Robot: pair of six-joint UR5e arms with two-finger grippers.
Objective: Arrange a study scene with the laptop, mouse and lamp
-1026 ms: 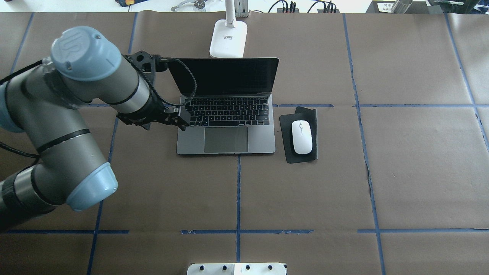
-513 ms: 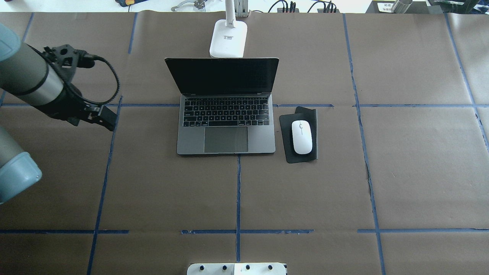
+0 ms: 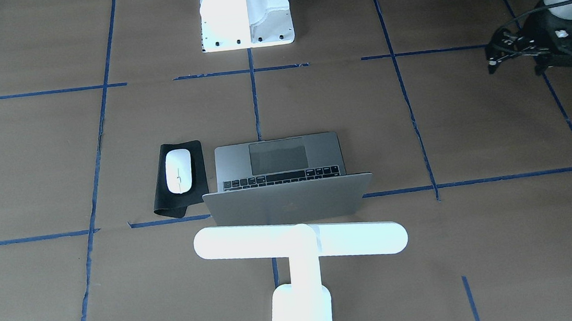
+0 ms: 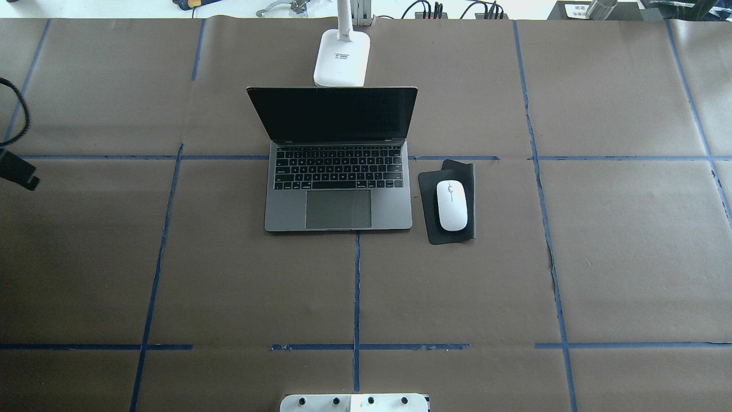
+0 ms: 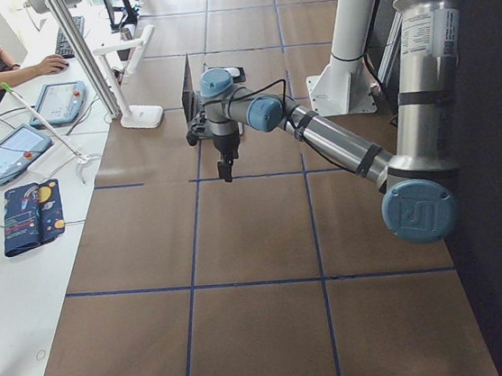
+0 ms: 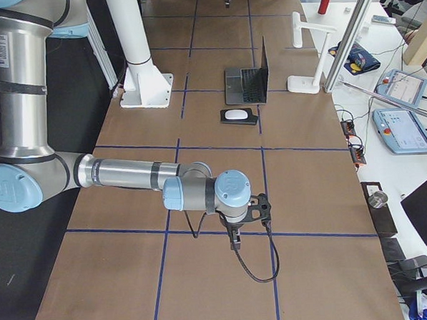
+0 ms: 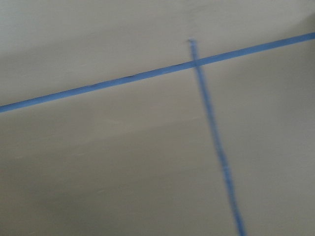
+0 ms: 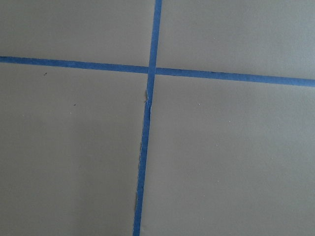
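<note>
The left hand (image 5: 226, 168) and the right hand (image 6: 236, 243) hang over the counter (image 4: 229, 286), well apart from the laptop (image 4: 337, 171), mouse (image 4: 452, 205) and lamp (image 3: 299, 243). The left hand is open; I cannot tell whether the right hand is open or closed.

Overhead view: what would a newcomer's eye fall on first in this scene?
The open grey laptop stands at the middle of the table, its dark screen raised. Directly behind it, near the far edge, sits the white lamp. To the right of the laptop, a white mouse lies on a black mat.
</note>
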